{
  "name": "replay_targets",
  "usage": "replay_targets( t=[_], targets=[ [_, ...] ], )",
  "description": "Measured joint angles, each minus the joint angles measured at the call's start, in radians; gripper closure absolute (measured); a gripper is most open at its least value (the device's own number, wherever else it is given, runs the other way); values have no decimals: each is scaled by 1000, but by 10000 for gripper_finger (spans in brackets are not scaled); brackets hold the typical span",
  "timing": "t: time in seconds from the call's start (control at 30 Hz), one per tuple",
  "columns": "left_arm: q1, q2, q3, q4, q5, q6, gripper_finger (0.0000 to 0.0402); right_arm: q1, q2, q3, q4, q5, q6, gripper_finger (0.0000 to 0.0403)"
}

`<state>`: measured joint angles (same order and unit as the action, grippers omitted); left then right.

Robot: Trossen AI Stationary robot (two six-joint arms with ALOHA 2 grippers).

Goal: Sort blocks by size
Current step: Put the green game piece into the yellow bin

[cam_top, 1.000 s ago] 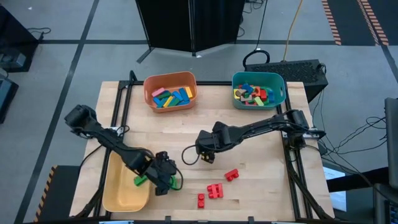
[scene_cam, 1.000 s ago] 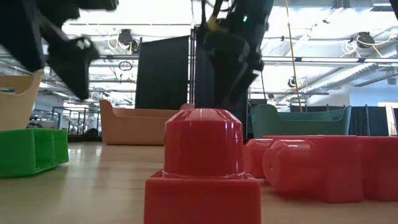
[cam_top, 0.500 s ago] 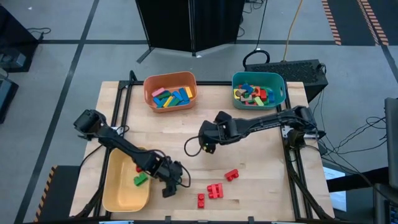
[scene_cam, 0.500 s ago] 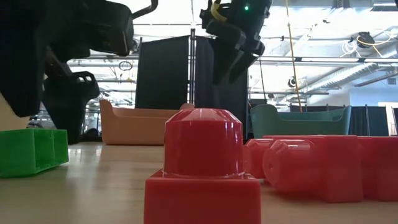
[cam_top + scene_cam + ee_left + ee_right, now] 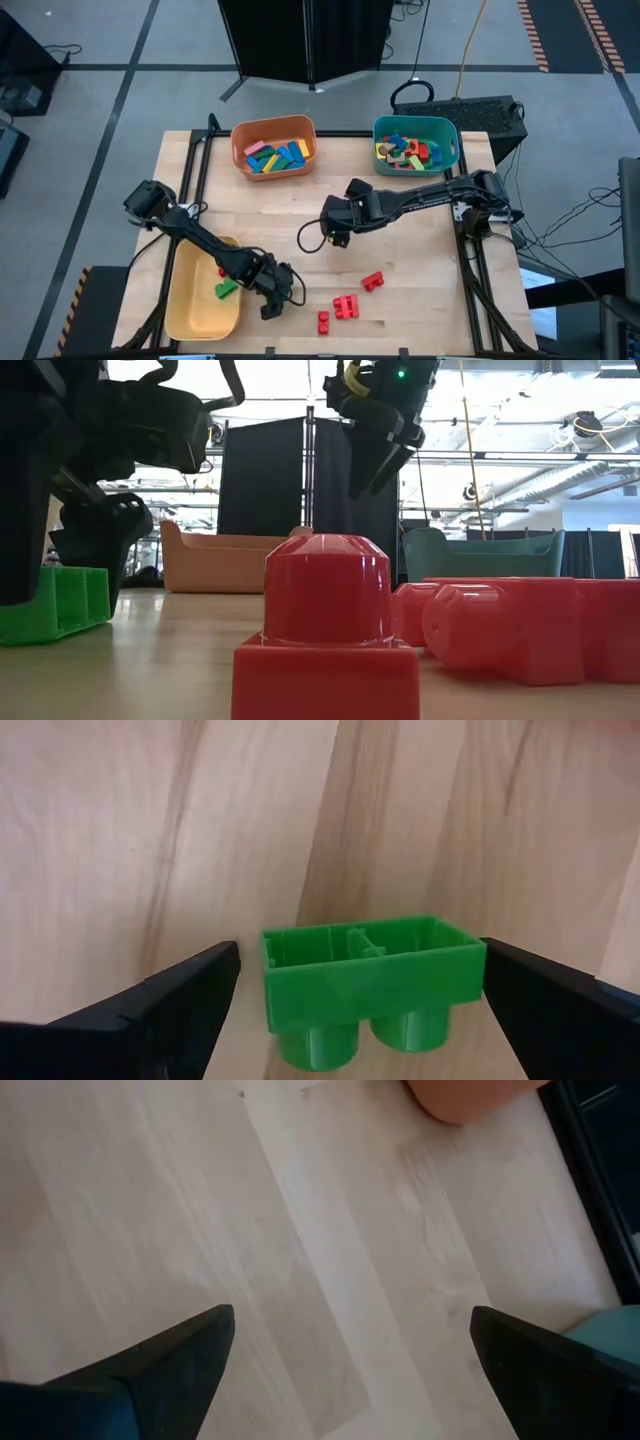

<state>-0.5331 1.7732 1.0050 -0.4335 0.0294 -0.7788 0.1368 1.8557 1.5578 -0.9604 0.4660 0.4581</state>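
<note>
Most blocks already sit in the orange bin (image 5: 273,147) and teal bin (image 5: 416,143). Beside the yellow bin (image 5: 200,292), a green block (image 5: 226,290) and four red blocks (image 5: 346,305) wait on the table (image 5: 420,290). Both grippers' fingers are open, holding nothing.

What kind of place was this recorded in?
Probably a robotics lab or workshop: a wooden table on a grey tiled floor, cables trailing beside it, and exposed ceiling pipes behind dark partition panels.

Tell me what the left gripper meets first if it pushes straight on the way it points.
The green block. It lies studs-down between the left gripper's open jaws, directly ahead on the wooden table; how far ahead is unclear.
</note>
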Motion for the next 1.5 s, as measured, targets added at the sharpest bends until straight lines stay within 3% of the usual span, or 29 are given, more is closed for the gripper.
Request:
replay_targets(
  t=[0.2, 0.43, 0.53, 0.7, 0.97, 1.1, 1.33, 1.5],
  targets=[
    [8, 3, 0, -1, -7, 0, 14, -6, 0, 0, -1, 0, -21, 9],
    [12, 4, 0, 2, -38, 1, 107, -11, 0, 0, -15, 0, -25, 10],
    [13, 4, 1, 1, -41, 8, 127, -11, 0, 0, -18, 0, -21, 10],
    [26, -9, 2, -52, -14, -16, 127, -11, 0, 0, -19, 0, -18, 10],
    [59, -113, 72, -393, -5, -29, 127, -11, 0, 0, -21, 0, -26, 10],
    [70, -201, 93, -473, -9, -73, 127, -11, 0, 0, -20, 0, -26, 10],
    [76, -383, 124, -515, -136, -194, 127, -11, 0, -22, -19, 0, -23, 10],
    [67, -471, 124, -617, -149, -273, 127, -11, 0, -106, 5, -70, 2, 10]
  ],
)
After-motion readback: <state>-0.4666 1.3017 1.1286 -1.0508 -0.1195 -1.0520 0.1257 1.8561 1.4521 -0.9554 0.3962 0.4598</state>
